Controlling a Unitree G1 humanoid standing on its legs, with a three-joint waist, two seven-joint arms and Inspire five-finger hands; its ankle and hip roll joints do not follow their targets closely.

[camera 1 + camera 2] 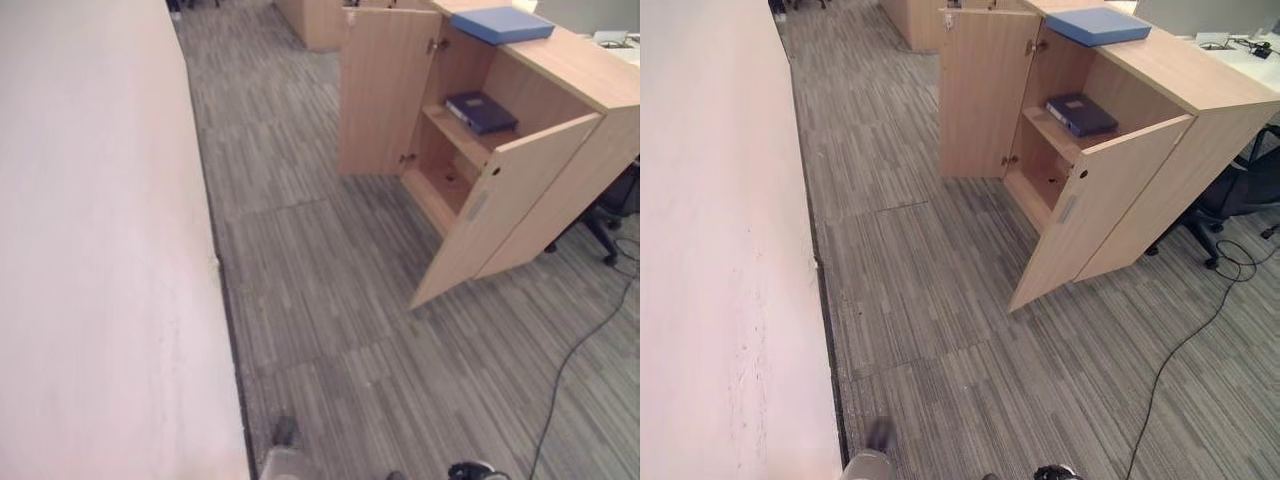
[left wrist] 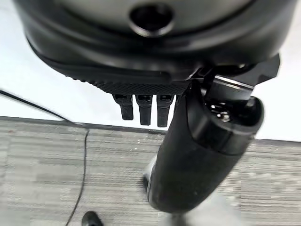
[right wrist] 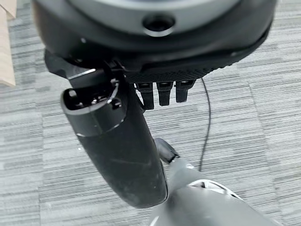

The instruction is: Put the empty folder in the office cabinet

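Note:
A wooden office cabinet [image 1: 570, 72] stands ahead to the right with both doors swung open. A dark blue folder [image 1: 481, 111] lies flat on its middle shelf. A light blue folder [image 1: 501, 24] lies on the cabinet's top. The lower compartment [image 1: 447, 178] holds no folder. My left hand [image 2: 141, 84] hangs beside a white wall above the carpet, fingers straight and holding nothing. My right hand [image 3: 160, 70] hangs over the carpet in the same way, fingers relaxed and empty. Both hands are far from the cabinet.
A long white wall [image 1: 90, 250] runs along my left side. The cabinet's near door [image 1: 505, 205] juts out over the grey carpet [image 1: 330, 300]. A black office chair [image 1: 610, 215] stands behind the cabinet at the right. Another wooden unit [image 1: 310, 20] stands at the back.

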